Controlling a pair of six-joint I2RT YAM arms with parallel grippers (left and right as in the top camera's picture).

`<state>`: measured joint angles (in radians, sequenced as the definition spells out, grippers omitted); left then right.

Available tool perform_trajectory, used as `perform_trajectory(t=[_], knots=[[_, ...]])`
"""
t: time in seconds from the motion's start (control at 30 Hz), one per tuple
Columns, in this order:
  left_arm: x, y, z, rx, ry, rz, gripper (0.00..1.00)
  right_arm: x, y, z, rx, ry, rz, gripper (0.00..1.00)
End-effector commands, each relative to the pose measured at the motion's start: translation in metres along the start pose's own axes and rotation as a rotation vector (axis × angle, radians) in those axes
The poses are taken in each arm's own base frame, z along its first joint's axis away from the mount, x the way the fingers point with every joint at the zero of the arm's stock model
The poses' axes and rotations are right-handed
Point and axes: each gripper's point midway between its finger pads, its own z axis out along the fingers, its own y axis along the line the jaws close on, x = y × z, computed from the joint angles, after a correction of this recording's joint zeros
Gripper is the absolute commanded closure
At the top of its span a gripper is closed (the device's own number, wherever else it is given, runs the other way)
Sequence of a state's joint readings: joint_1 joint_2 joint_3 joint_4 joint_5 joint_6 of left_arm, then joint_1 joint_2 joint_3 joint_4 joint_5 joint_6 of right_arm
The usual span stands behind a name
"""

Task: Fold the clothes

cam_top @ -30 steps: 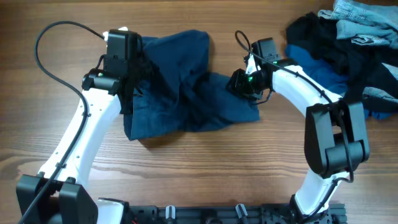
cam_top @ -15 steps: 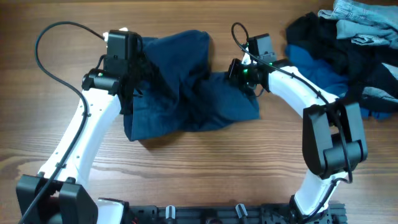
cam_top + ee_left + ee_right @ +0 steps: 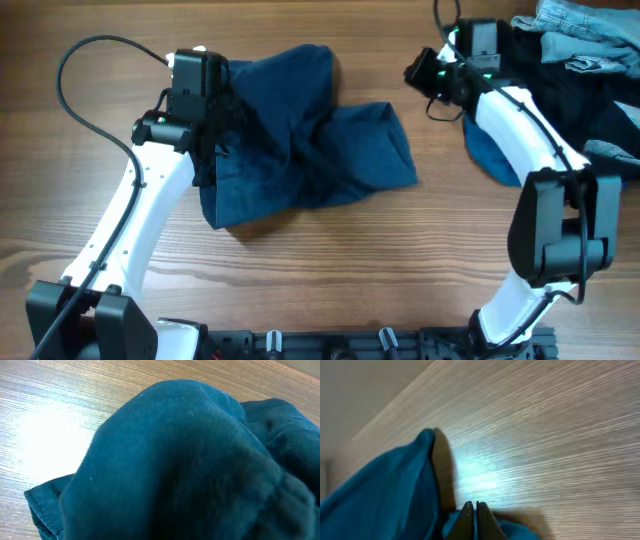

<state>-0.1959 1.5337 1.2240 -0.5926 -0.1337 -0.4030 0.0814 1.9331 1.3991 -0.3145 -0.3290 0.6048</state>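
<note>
Navy shorts (image 3: 300, 150) lie crumpled on the wooden surface (image 3: 300, 275), left of centre, directly ahead of the left arm (image 3: 150, 190). The cloth is dark navy from overhead and reads teal-blue in the left wrist view. It is not flat: the upper left part is heaped and creased, one broad panel runs out to the right with a fairly straight edge, and a lower corner hangs toward you at the bottom left. In the left wrist view the fabric rises in one rounded mound close to the lens, with a stitched hem (image 3: 40, 505) resting on the wood at the lower left. You cannot see the left fingers in either view, as they are buried in that heap at the upper left of the shorts. Record them as pressed together on a bunch of the cloth. The right arm (image 3: 520, 110) reaches to the far right side, and its right fingers (image 3: 466, 519) are pressed together tip to tip above bare wood, well apart from the shorts. Blue cloth fills the left of the right wrist view, but you cannot tell which piece it is. The other clothes sit piled at the far right corner: a black piece (image 3: 540, 70), a mid-blue piece (image 3: 483, 155) partly under the right arm, and pale denim (image 3: 585, 25) at the edge.
</note>
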Motion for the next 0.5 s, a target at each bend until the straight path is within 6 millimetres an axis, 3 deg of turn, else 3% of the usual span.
perform_trajectory(t=[0.0, 0.03, 0.17, 0.23, 0.47], knots=[[-0.007, 0.002, -0.003, -0.008, -0.020, -0.015, 0.96, 0.008, 0.009, -0.010, -0.027, 0.055, -0.038, 0.96], [-0.007, 0.002, -0.003, -0.008, -0.021, -0.015, 0.96, 0.021, 0.004, -0.009, -0.004, 0.099, -0.050, 0.93], [-0.007, 0.002, -0.003, -0.008, -0.020, -0.015, 0.96, 0.066, -0.013, -0.003, 0.048, 0.256, -0.184, 0.57], [-0.007, 0.002, -0.003, -0.008, -0.020, -0.015, 0.96, 0.078, -0.016, -0.002, 0.037, 0.306, -0.247, 0.47], [-0.007, 0.001, -0.003, -0.008, -0.020, -0.015, 0.96, 0.102, -0.023, 0.020, -0.061, 0.403, -0.387, 0.41]])
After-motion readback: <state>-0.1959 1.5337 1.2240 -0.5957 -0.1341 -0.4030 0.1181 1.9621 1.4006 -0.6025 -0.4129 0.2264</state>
